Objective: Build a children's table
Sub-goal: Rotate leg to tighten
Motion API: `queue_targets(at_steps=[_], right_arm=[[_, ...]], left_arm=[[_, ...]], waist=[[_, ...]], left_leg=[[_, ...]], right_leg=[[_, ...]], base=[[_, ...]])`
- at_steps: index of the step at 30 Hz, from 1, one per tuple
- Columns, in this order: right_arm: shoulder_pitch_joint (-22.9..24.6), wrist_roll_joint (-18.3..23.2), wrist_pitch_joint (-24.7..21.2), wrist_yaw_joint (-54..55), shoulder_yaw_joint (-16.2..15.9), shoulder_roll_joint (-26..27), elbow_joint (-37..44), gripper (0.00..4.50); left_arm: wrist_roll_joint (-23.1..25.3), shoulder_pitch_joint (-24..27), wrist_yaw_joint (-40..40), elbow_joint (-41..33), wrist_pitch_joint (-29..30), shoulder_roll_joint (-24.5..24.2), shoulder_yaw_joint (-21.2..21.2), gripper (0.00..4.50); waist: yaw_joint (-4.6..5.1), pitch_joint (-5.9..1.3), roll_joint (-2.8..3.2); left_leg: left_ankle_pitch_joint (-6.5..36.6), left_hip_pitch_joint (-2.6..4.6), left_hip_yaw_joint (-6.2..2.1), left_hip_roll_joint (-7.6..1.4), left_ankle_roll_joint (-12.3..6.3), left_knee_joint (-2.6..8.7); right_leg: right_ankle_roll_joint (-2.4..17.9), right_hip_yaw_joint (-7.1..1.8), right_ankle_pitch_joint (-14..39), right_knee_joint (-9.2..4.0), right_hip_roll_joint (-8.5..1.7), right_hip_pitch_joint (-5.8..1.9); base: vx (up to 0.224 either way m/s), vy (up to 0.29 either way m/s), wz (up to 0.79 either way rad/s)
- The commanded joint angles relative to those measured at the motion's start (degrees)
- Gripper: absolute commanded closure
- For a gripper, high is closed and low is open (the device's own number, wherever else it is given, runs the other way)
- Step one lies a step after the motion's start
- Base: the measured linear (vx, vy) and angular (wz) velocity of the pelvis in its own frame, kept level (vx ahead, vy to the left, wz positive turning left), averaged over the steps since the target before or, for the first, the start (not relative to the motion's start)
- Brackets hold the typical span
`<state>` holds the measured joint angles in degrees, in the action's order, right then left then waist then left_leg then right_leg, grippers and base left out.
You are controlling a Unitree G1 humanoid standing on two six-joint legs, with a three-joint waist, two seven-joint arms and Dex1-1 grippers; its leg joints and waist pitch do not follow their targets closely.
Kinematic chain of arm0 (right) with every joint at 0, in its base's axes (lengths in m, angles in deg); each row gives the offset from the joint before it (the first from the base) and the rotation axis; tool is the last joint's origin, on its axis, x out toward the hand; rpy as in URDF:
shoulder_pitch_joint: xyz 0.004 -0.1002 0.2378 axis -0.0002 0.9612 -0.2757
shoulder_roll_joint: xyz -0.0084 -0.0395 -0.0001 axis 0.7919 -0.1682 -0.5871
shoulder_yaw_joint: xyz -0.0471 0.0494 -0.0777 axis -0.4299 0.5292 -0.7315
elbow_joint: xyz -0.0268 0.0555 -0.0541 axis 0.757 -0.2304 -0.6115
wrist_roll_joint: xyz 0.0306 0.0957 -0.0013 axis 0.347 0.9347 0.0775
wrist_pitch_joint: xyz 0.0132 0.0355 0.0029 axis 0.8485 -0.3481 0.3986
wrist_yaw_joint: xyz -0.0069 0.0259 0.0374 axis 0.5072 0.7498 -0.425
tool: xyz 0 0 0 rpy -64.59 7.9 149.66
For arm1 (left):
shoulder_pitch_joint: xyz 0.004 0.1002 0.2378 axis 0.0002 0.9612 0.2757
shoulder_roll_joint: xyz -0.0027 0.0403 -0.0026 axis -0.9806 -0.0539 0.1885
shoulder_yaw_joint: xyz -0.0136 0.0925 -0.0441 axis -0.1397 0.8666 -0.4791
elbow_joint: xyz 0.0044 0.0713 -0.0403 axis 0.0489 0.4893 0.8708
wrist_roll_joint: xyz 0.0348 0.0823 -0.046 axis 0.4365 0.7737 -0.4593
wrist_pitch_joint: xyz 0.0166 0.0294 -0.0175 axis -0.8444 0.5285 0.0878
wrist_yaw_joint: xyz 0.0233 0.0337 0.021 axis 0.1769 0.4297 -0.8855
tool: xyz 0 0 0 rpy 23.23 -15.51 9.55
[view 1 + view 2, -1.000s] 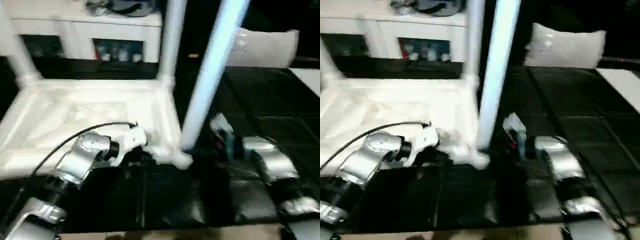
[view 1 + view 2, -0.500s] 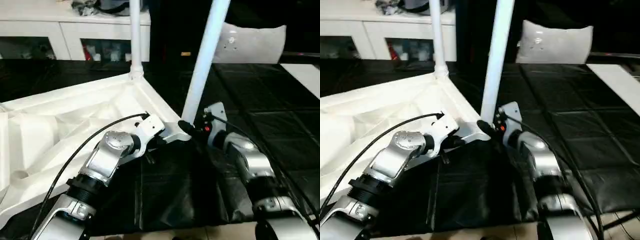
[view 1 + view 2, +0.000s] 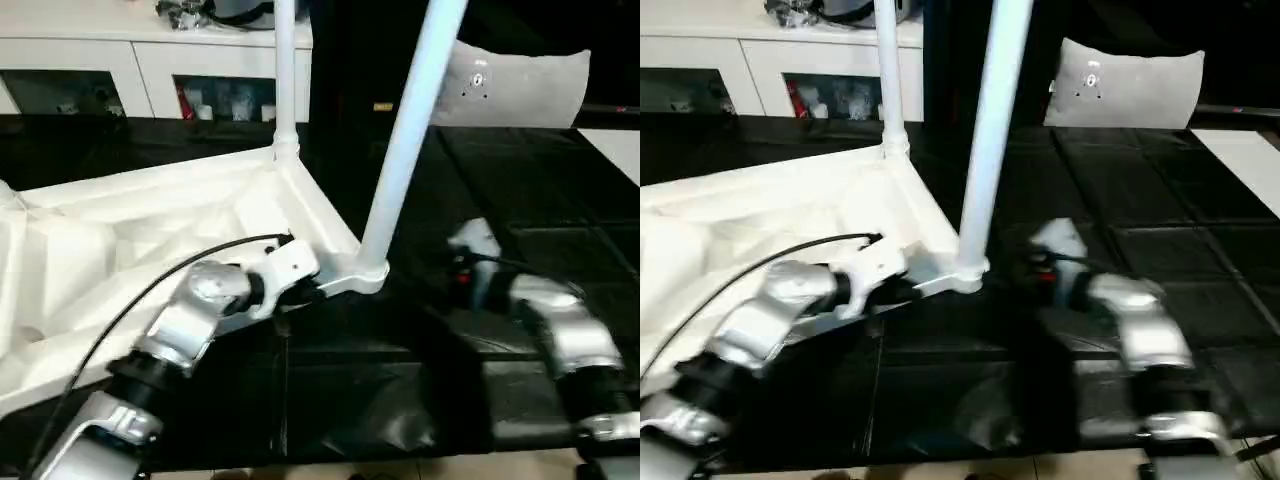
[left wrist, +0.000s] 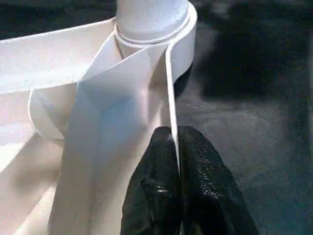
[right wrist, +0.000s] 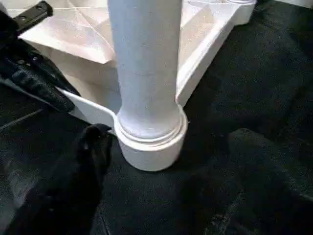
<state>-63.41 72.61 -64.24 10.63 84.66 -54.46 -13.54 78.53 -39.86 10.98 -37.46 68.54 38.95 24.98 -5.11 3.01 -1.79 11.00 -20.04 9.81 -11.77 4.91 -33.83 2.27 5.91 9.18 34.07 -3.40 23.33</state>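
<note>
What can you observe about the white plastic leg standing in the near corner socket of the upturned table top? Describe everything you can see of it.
The long white plastic leg is round, smooth and tapered, leaning slightly as it rises out of frame. Its base sits in the round corner socket of the upturned white table top on the black-covered work table. The left gripper is shut on the top's thin rim beside that socket. The right gripper's black fingers stand open, just off the socket.

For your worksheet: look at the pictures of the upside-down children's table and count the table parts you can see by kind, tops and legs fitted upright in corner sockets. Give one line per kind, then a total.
Table top: 1
Legs standing in corner sockets: 2 (near leg, far leg)
Total: 3 table parts
</note>
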Motion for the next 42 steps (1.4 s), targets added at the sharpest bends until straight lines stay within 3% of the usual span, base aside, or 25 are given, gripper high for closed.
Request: queue_targets(at_steps=[1,4,9,11,15,29,33,36,37,39,40,42], right_arm=[[0.4,1.7,0.2,-5.6,-0.6,-2.2,3.2,0.21],[1.1,3.3,-0.5,-11.3,-1.8,-3.8,5.5,0.21],[1.5,3.9,-1.0,-17.6,-5.3,-4.6,6.5,0.65],[1.3,3.6,-0.9,-17.9,-5.7,-4.4,6.1,0.84],[0.0,1.4,0.4,-18.7,-7.9,-3.1,3.5,1.17],[-0.6,3.0,-0.2,-22.0,-9.0,-2.0,1.8,2.12],[0.9,5.1,-2.4,-22.8,-8.4,-1.3,3.7,2.46],[3.0,6.5,-6.1,-18.9,-7.6,0.4,7.3,2.49],[3.1,6.4,-6.5,-18.2,-7.5,0.6,7.5,2.49],[3.1,5.7,-7.8,-14.9,-7.2,1.7,7.8,2.50],[2.9,5.0,-8.8,-11.6,-6.9,2.9,7.8,2.50],[1.9,3.0,-11.5,-1.4,-5.9,7.3,7.1,2.51]], left_arm=[[0.0,0.4,4.9,-1.7,-4.9,-2.1,2.8,4.50],[-0.8,0.6,8.4,-1.9,-7.1,-3.7,3.5,4.50],[-2.9,0.0,14.7,-2.1,-9.6,-5.1,4.1,4.50],[-3.2,-0.2,15.6,-2.0,-10.1,-5.3,4.2,4.50],[-4.7,-1.0,20.1,-1.7,-12.6,-6.1,5.7,4.50],[-5.9,-0.3,22.8,-2.1,-13.1,-6.5,5.6,4.50],[-6.7,0.4,21.4,-1.9,-10.0,-5.8,4.5,4.50],[-7.4,0.9,17.7,-2.0,-4.7,-4.3,2.6,4.50],[-7.2,0.9,17.2,-2.0,-4.2,-4.2,2.5,4.50],[-6.9,0.8,15.3,-2.0,-2.7,-3.5,2.1,4.50],[-6.8,0.8,13.7,-2.0,-1.3,-2.8,1.6,4.50],[-6.9,0.5,8.8,-2.5,3.3,-0.1,0.3,4.50]], waist=[[-0.28,-3.73,-0.08],[-0.54,-3.74,0.03],[-1.42,-3.70,0.03],[-1.68,-3.75,0.12],[-1.89,-3.74,-0.03],[-2.55,-3.76,-0.34],[-2.56,-3.79,-0.25],[-2.59,-3.71,0.04],[-2.61,-3.75,-0.11],[-2.36,-3.44,-0.12],[-2.22,-3.35,0.42],[-1.51,-3.23,0.13]], left_leg=[[9.8,-0.01,-0.27,-1.39,-4.62,3.45],[9.7,0.04,-0.29,-1.67,-5.17,3.49],[10.3,0.38,-0.16,-1.91,-4.46,3.55],[10.3,0.61,-0.16,-2.04,-4.01,3.58],[10.5,0.30,-0.16,-1.88,-3.46,3.58],[9.5,0.17,-0.16,-1.92,-3.13,3.58],[9.4,0.23,-0.14,-1.95,-3.05,3.58],[9.4,0.20,-0.18,-2.00,-2.82,3.70],[9.7,0.30,-0.21,-1.99,-2.75,3.67],[11.3,0.34,-0.23,-1.62,-2.44,3.73],[11.8,0.48,-0.31,-1.70,-2.01,3.86],[13.5,0.58,-0.56,-1.33,-0.82,3.85]], right_leg=[[6.1,-3.04,22.0,-4.97,-4.75,-3.41],[6.7,-3.05,20.3,-4.73,-4.65,-3.34],[7.6,-3.11,21.0,-4.73,-4.78,-3.09],[8.3,-3.21,19.4,-4.48,-4.81,-2.97],[8.3,-3.23,19.5,-4.35,-4.88,-3.17],[7.4,-3.23,19.9,-4.20,-4.93,-3.30],[7.5,-3.24,19.6,-4.16,-4.87,-3.27],[7.5,-3.26,19.3,-4.24,-4.85,-3.31],[7.4,-3.22,19.8,-4.31,-4.90,-3.28],[5.9,-2.98,24.7,-4.99,-4.84,-3.14],[5.7,-3.00,25.9,-5.07,-4.95,-2.93],[3.8,-2.54,30.8,-5.94,-5.03,-3.00]], base=[[0.000,0.000,0.00],[0.000,0.000,0.00],[0.000,0.000,0.00],[0.000,0.000,0.00],[0.000,0.000,0.00],[0.000,0.000,0.00],[0.000,0.000,0.00],[0.000,0.000,0.00],[0.000,0.000,0.00],[0.000,0.000,0.00],[0.000,0.000,0.00],[0.000,0.000,0.00]])
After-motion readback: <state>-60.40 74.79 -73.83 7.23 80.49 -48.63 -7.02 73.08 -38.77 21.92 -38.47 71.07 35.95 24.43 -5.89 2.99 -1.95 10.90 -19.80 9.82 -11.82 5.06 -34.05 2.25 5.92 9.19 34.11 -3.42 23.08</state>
